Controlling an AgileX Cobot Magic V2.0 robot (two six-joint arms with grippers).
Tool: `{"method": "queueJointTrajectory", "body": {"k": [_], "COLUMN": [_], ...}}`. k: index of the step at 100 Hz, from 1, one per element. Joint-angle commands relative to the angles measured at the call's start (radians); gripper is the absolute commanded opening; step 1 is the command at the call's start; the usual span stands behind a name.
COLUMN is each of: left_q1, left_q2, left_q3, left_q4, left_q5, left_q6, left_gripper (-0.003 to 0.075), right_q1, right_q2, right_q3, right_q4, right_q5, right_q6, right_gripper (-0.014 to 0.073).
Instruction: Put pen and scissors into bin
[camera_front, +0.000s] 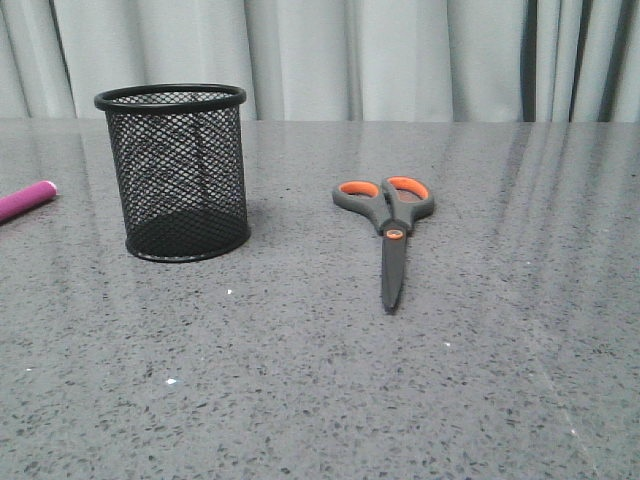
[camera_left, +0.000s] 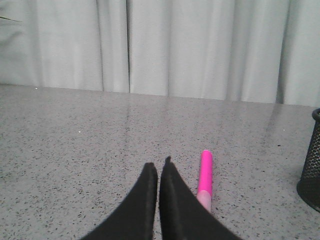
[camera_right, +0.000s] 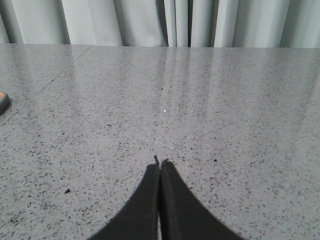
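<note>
Both claws are closed and empty: the left claw (camera_left: 159, 167) sits just beside the pink pen (camera_left: 205, 177), lower centre of its view, and the right claw (camera_right: 159, 164) is well apart from the scissors (camera_front: 388, 230), mid-frame on the tabletop (camera_front: 480, 380). Risks, as I judge them: the round pen could roll away if nudged, and the long flat scissors could tip the light mesh bin (camera_front: 178, 170), upper left.

A grey table and pale curtains

The speckled grey table (camera_front: 320, 400) is shiny (light streaks show), with long curtains (camera_front: 400, 60) hanging behind.

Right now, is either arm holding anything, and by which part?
Nothing is held. Both sets of fingers are shut and empty; the pen and scissors lie on the table.
</note>
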Motion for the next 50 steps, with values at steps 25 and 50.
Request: {"method": "queueJointTrajectory", "body": {"k": [25,50], "left_q1": [0.000,0.000], "left_q2": [-0.027,-0.027], "left_q3": [0.023,0.023], "left_q4": [-0.009,-0.009], "left_q5": [-0.079,-0.080], "left_q6": [-0.008,-0.008], "left_gripper": [-0.0021,-0.0021], "right_q1": [-0.004,-0.004], "right_q2": [-0.021,-0.021], "right_q3": [0.017,0.017], "right_q4": [-0.007,0.046], "right_q5": [-0.089,-0.119], "right_q6": [-0.006,0.000], "right_gripper": [-0.0076,-0.0076]}}
